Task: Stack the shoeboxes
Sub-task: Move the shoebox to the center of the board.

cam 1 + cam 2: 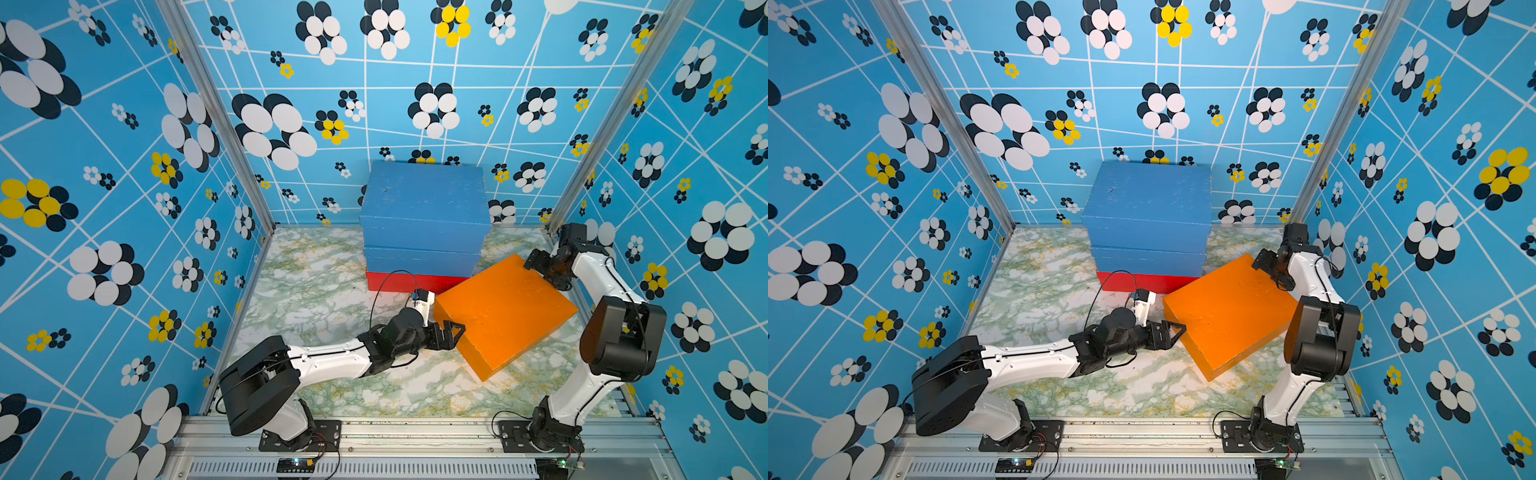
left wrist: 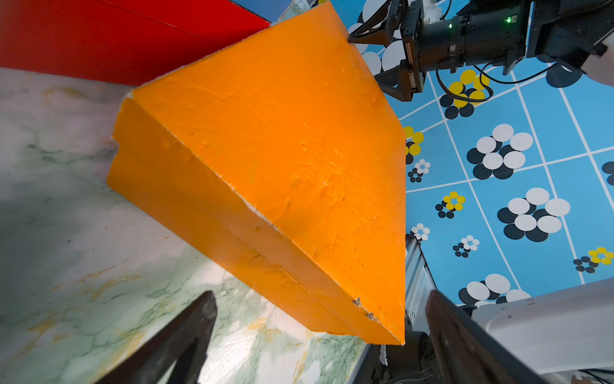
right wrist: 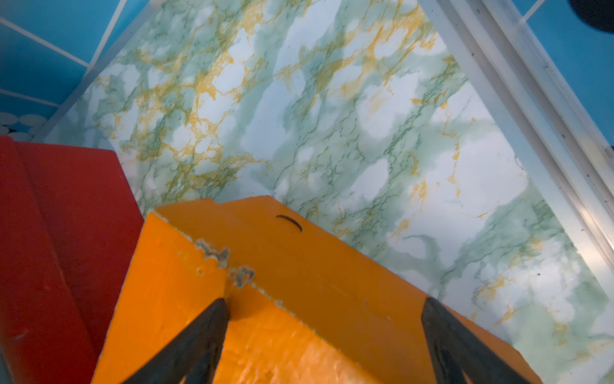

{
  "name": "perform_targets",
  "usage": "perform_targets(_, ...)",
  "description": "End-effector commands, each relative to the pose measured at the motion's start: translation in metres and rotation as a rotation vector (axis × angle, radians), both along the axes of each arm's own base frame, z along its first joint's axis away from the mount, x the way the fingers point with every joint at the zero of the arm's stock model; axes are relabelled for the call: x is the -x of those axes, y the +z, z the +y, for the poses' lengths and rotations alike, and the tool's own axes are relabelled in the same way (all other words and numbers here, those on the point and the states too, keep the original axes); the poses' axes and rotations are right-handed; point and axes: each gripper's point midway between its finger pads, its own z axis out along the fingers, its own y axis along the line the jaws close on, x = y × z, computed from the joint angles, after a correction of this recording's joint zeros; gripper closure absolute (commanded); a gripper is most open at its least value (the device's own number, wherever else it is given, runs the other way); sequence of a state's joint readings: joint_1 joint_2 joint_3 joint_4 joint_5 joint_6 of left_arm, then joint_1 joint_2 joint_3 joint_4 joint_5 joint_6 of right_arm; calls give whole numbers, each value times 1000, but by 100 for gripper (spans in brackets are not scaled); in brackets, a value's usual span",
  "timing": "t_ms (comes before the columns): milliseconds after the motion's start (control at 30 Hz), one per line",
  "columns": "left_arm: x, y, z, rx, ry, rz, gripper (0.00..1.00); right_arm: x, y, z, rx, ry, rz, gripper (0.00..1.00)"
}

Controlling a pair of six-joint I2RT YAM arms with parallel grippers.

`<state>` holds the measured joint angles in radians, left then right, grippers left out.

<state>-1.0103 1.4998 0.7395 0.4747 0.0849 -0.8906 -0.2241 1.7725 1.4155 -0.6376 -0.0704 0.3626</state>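
An orange shoebox (image 1: pixel 507 311) (image 1: pixel 1229 311) lies flat at the right of the table. My right gripper (image 1: pixel 542 272) (image 3: pixel 327 304) is shut on the box's far corner, one finger on the lid and one low on the side wall. My left gripper (image 1: pixel 455 332) (image 2: pixel 320 299) stands open at the box's left edge, not touching the orange shoebox (image 2: pixel 282 149). At the back, two blue shoeboxes (image 1: pixel 424 195) (image 1: pixel 419 259) are stacked on a red shoebox (image 1: pixel 403 282) (image 3: pixel 59 216).
The marbled tabletop (image 1: pixel 324 291) stretches to the left and front of the stack. Patterned blue walls close in on three sides, with aluminium posts (image 1: pixel 582 166) at the back corners. A metal rail (image 1: pixel 415 432) with both arm bases runs along the front.
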Motion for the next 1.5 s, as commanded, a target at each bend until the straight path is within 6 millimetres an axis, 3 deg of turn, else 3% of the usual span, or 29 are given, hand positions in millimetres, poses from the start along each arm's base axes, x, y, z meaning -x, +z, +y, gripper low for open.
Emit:
perform_targets(0, -3, 0, 9, -19, 23, -19, 0, 35, -27, 25, -43, 39, 120, 7)
perform_targets(200, -8, 0, 23, -35, 58, -26, 1, 75, -33, 49, -55, 70, 140, 7)
perform_targets(600, -10, -5, 61, -67, 139, -22, 0, 126, 0, 107, -94, 163, 86, 6)
perform_targets(967, -17, -7, 104, -103, 224, -7, 0, 163, 2, 191, -113, 382, 123, 6)
perform_targets(1267, -22, -10, 153, -138, 323, 10, 0, 179, 17, 204, -116, 445, 92, 5)
perform_targets(1467, -20, -10, 159, -148, 304, 13, 1, 181, 4, 218, -166, 483, 119, 4)
